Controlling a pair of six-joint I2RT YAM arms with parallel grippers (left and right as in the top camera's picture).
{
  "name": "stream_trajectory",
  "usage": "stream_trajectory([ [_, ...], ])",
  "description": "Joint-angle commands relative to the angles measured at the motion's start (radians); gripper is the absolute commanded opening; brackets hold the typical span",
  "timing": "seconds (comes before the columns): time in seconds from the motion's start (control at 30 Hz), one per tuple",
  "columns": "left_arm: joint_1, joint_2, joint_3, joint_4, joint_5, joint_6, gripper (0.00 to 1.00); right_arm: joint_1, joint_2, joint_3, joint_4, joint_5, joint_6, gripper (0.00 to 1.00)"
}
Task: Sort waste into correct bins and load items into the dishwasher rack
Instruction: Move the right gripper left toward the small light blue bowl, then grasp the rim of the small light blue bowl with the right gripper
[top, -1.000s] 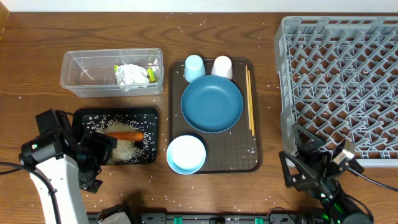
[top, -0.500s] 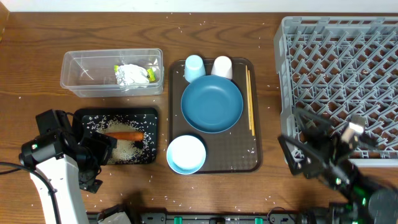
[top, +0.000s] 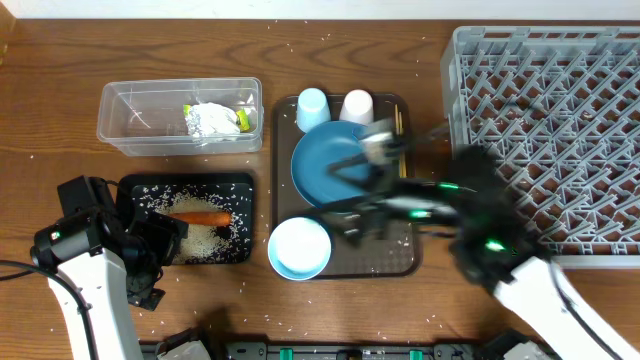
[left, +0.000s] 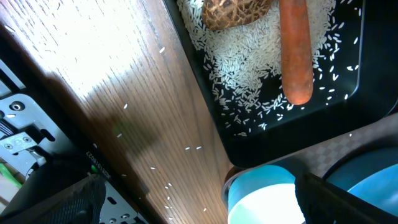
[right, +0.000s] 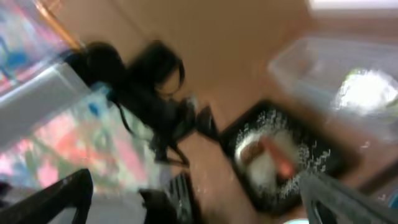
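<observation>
Count: 2 bins, a clear rectangular plastic tub (top: 130, 128) and, in front of it, a shallow black rectangular tray (top: 186, 181). 1 crumpled green-yellow-and-white wrapper (top: 213, 120) lies in the tub. 1 small orange carrot (left: 295, 50), 1 brown food lump (left: 233, 11) and loose white rice grains (left: 249, 71), too many to count, are in the black tray, with stray grains on the wooden table (top: 60, 60). 1 flat brown serving tray (top: 385, 258) carries 1 large dark-blue plate (top: 318, 160), 1 light-blue bowl (top: 299, 247), 1 light-blue cup (top: 312, 105) and 1 white cup (top: 357, 104). The thin wooden chopsticks (top: 399, 118) lie along its right edge, mostly covered by the arm, so I can't count them. 1 large square grey plastic crate with a lattice grid of pegs (top: 560, 90) sits at the right with nothing loaded. The left gripper (top: 168, 236) hangs over the black tray's near-left corner, jaws spread wide and gripping nothing. The right gripper (top: 345, 190) is motion-blurred over the plate, but its wrist view shows the fingers far apart with nothing between them. Delta vs 1 s ago: the right arm swung from in front of the crate's near-left corner to above the serving tray. The left arm and all items are unchanged.
</observation>
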Motion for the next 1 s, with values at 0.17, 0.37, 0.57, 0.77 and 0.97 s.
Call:
stream_trajectory([
  [0.17, 0.005, 0.002, -0.001, -0.003, -0.010, -0.012, 0.98, 0.282, 0.205, 0.163, -0.376, 0.531, -0.249, 0.99],
  [0.37, 0.005, 0.002, -0.001, -0.003, -0.010, -0.012, 0.98, 0.375, 0.267, 0.164, -0.462, 0.599, -0.280, 0.99],
  [0.57, 0.005, 0.002, -0.001, -0.003, -0.010, -0.012, 0.98, 0.443, 0.360, 0.164, -0.505, 0.710, -0.282, 0.99],
  [0.77, 0.005, 0.002, -0.001, -0.003, -0.010, -0.012, 0.98, 0.479, 0.468, 0.164, -0.430, 0.724, -0.282, 0.97],
  [0.97, 0.005, 0.002, -0.001, -0.003, -0.010, -0.012, 0.98, 0.512, 0.554, 0.164, -0.401, 0.724, -0.341, 0.78],
])
